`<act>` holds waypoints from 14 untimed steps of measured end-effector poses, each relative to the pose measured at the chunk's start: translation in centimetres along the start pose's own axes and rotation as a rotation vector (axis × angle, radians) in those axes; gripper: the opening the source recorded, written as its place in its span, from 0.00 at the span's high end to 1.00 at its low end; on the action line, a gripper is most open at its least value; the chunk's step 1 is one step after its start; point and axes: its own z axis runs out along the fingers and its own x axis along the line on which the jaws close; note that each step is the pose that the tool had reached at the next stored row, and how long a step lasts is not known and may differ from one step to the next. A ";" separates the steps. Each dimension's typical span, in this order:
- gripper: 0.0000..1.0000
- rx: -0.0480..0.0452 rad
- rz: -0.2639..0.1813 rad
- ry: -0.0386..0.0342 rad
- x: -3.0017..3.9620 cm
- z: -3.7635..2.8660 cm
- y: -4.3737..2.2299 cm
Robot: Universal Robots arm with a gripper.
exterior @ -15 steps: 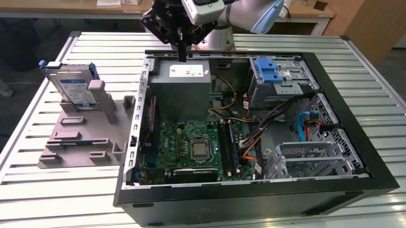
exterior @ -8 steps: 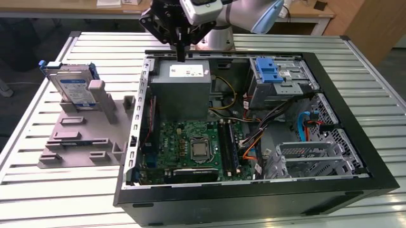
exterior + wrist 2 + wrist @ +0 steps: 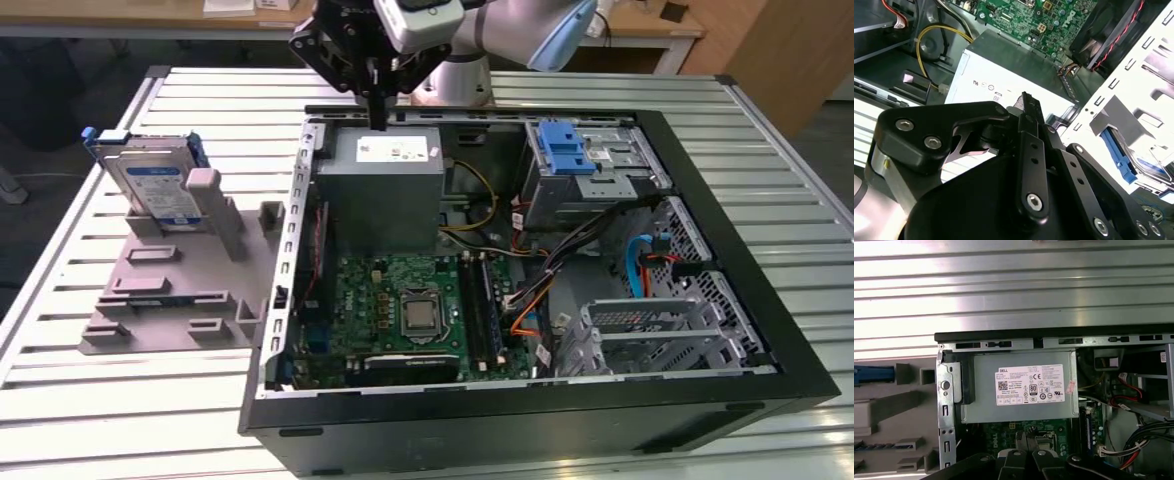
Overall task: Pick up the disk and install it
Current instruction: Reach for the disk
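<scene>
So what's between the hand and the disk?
The case wall and a bare strip of table separate hand and disk, in the exterior view.

Disk lower part hidden behind stand post; hand cut by first wrist view's edge.

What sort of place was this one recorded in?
Probably a robotics lab bench for computer assembly: an open desktop computer case sits on a slatted metal table, with the disk standing in a grey fixture beside it, and wooden desks behind.
</scene>
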 end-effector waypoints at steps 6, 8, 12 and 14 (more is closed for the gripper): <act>0.89 0.0000 0.000 0.0000 0.17 0.00 -0.01; 0.89 0.0000 0.000 0.0001 0.23 0.00 -0.02; 0.89 0.0000 0.000 0.0000 0.34 0.00 -0.03; 0.89 0.0000 0.000 0.0000 0.40 0.00 -0.03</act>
